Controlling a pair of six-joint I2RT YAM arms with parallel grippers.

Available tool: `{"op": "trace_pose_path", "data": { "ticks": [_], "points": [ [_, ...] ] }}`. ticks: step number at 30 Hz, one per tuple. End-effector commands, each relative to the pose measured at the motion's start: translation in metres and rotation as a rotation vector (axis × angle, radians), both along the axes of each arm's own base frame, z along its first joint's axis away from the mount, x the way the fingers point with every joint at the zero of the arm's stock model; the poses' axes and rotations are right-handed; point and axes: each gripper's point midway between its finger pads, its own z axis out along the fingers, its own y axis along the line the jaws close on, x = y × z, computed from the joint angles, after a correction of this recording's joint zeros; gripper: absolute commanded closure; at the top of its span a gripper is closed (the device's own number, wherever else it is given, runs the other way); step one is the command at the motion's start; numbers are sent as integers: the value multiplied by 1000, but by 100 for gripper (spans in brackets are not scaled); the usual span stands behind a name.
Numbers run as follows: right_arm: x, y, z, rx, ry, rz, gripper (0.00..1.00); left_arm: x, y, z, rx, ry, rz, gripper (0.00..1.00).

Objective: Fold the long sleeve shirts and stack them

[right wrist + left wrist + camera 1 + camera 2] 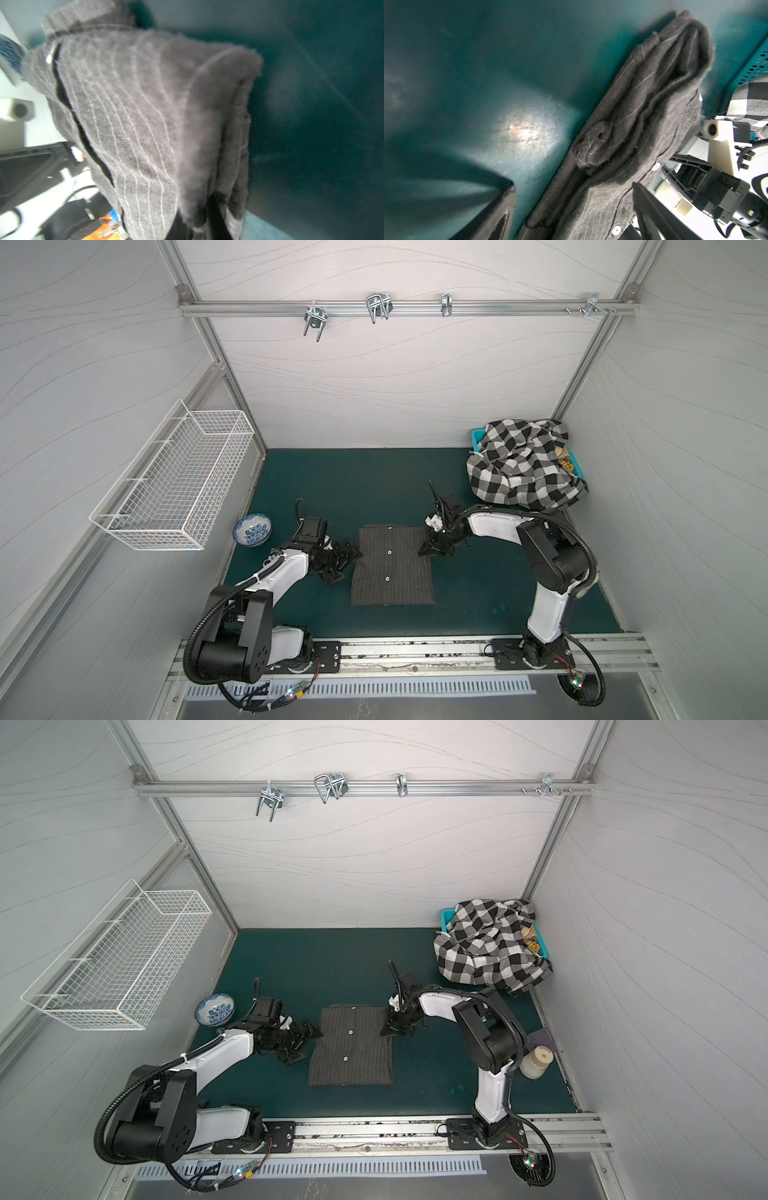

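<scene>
Folded pinstriped shirt at the centre of the table.
The right gripper is closed on its right edge; the left gripper gapes wide, empty, just beside its left edge. The checked shirt lies heaped at the far right corner.

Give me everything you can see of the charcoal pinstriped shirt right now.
The charcoal pinstriped shirt is soft, fuzzy-looking cloth with thin pale stripes and three white buttons down its placket. It lies folded into a rectangle, front up, on the green table. The right hand is shut on its right edge, where the layers bunch up; the open left hand sits beside its left edge.
</scene>
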Motion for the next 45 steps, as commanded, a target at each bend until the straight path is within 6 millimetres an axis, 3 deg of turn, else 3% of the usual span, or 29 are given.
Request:
{"op": "trace_pose_path", "data": {
  "ticks": [1, 7, 11, 13, 19, 23, 25, 27, 29, 33, 39, 45],
  "points": [
    [-2, 4, -5, 59, 54, -22, 100, -12, 1, -23, 14, 52, -2, 12],
    [0, 9, -3, 155, 118, -71, 97, -11, -1, -22, 0, 48, 1, 12],
    [-1, 4, -4, 107, 114, -62, 61, -11, -2, -20, -4, 47, 4, 12],
    [-1, -2, -1, 75, 98, -66, 58, -11, 0, -17, -2, 52, 10, 13],
    [-5, -21, 38, -56, -38, -29, 52, 1, 11, 13, 48, -5, 32, 14],
    [-13, -26, 61, -126, -121, 6, 48, 5, 15, 18, 71, -1, 21, 12],
    [-17, -25, 66, -146, -140, 22, 51, 8, 14, 16, 58, 4, 23, 11],
    [-18, -22, 65, -172, -154, 41, 62, 13, 11, 15, 25, -2, 32, 11],
    [-17, -20, 61, -198, -152, 56, 74, 19, 5, 16, -23, -23, 37, 10],
    [-12, -13, 46, -237, -144, 80, 83, 27, 1, 16, -48, -37, 40, 6],
    [-8, -9, 13, -307, -108, 120, 92, 20, 8, 1, 10, 12, 29, 5],
    [-8, -24, -17, -371, -71, 112, 95, 11, 11, -15, 26, 48, 34, 2]
  ]
}}
